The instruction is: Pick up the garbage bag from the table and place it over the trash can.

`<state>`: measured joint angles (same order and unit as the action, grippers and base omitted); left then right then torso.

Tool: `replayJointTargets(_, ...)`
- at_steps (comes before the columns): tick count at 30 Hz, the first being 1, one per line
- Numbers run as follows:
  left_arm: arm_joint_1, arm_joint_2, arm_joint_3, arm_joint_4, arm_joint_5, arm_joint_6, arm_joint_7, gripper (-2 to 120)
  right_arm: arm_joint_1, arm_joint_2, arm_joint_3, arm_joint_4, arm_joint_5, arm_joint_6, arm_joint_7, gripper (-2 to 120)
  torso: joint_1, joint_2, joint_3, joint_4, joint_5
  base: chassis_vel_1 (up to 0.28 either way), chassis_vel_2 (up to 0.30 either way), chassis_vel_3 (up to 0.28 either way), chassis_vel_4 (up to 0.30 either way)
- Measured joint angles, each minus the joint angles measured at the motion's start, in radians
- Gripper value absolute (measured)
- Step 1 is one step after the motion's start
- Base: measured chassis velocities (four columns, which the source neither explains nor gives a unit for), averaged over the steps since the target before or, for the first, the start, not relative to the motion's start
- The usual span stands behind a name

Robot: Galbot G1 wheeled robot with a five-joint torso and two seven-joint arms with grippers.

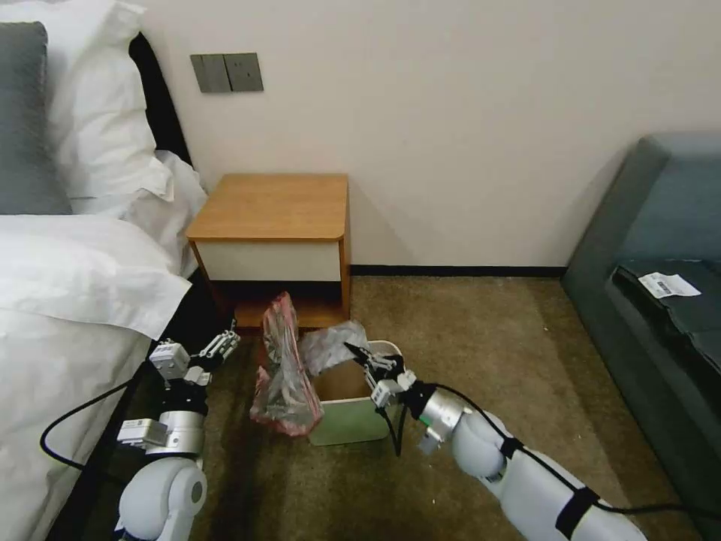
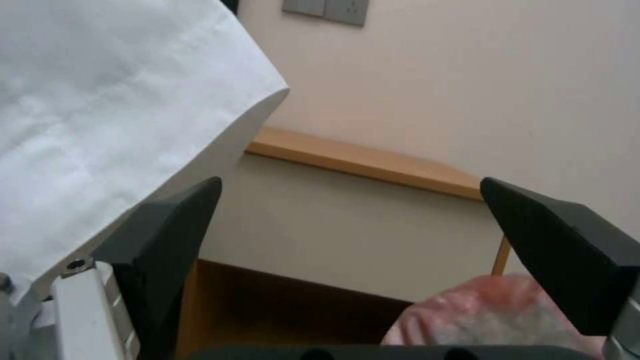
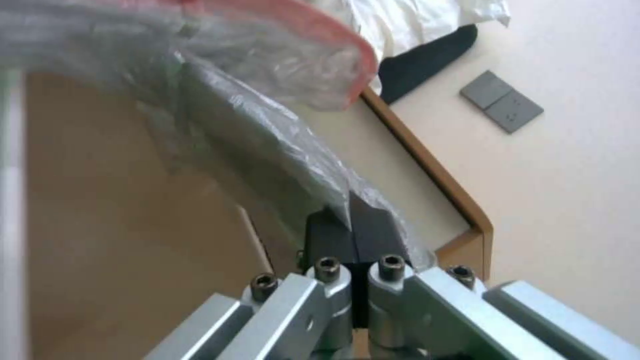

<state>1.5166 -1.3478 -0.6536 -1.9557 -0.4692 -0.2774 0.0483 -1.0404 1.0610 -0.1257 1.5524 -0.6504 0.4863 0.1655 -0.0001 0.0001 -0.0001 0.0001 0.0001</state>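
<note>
The fingers of the right gripper are pinched tight on a fold of the garbage bag, apparently to drag that side across the trash can, which stands on the carpet in front of the nightstand. The bag's red-rimmed bulk hangs over the can's left edge. The right arm reaches in low from the right. The left gripper, fingers wide apart and empty, waits just beside the bag, near the bed.

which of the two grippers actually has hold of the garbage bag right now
The right gripper: its fingers are pinched shut on the garbage bag over the trash can. The left gripper hangs open beside the bag, holding nothing.
</note>
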Motion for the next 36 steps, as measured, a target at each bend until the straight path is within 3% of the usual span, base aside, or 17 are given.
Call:
replayJointTargets(8, -0.003, 0.002, 0.011, 0.003, 0.004, -0.002, 0.000, 97, -0.048, -0.046, 0.004, 0.030, 0.108, -0.040, -0.046, 0, 0.000, 0.000, 0.000, -0.0001, -0.0001, 0.000, 0.000, 0.000, 0.000)
replayJointTargets(17, 0.001, 0.009, 0.045, 0.010, 0.017, 0.008, 0.000, 97, -0.027, -0.137, -0.033, 0.114, 0.400, -0.132, -0.199, 28, 0.000, 0.000, 0.000, -0.0001, 0.0000, 0.000, 0.000, 0.000, 0.000)
replayJointTargets(20, 0.004, 0.012, 0.057, 0.008, 0.017, 0.021, -0.002, 97, 0.024, -0.195, -0.063, 0.154, 0.568, -0.187, -0.309, 41, 0.000, 0.000, 0.000, 0.0000, -0.0001, 0.000, 0.000, 0.000, 0.000)
replayJointTargets(22, 0.004, 0.013, 0.058, 0.005, 0.017, 0.025, -0.004, 97, 0.036, -0.208, -0.068, 0.160, 0.600, -0.194, -0.339, 44, 0.000, 0.000, 0.000, 0.0000, 0.0000, 0.000, 0.000, 0.000, 0.000)
replayJointTargets(26, 0.004, 0.015, 0.058, 0.000, 0.017, 0.032, -0.012, 97, 0.124, -0.271, -0.073, 0.155, 0.740, -0.211, -0.579, 65, 0.000, 0.000, 0.000, -0.0001, -0.0002, 0.000, 0.000, 0.000, 0.000)
replayJointTargets(33, 0.003, 0.011, 0.063, -0.002, 0.016, 0.034, -0.014, 97, 0.239, -0.258, -0.067, 0.070, 0.834, -0.229, -0.669, 88, 0.000, 0.000, 0.000, -0.0002, 0.0000, 0.000, 0.000, 0.000, 0.000)
replayJointTargets(36, 0.004, 0.009, 0.069, -0.006, 0.016, 0.040, -0.015, 97, 0.310, -0.225, -0.023, 0.023, 0.913, -0.272, -0.856, 99, 0.000, 0.000, 0.000, 0.0001, -0.0001, 0.000, 0.000, 0.000, 0.000)
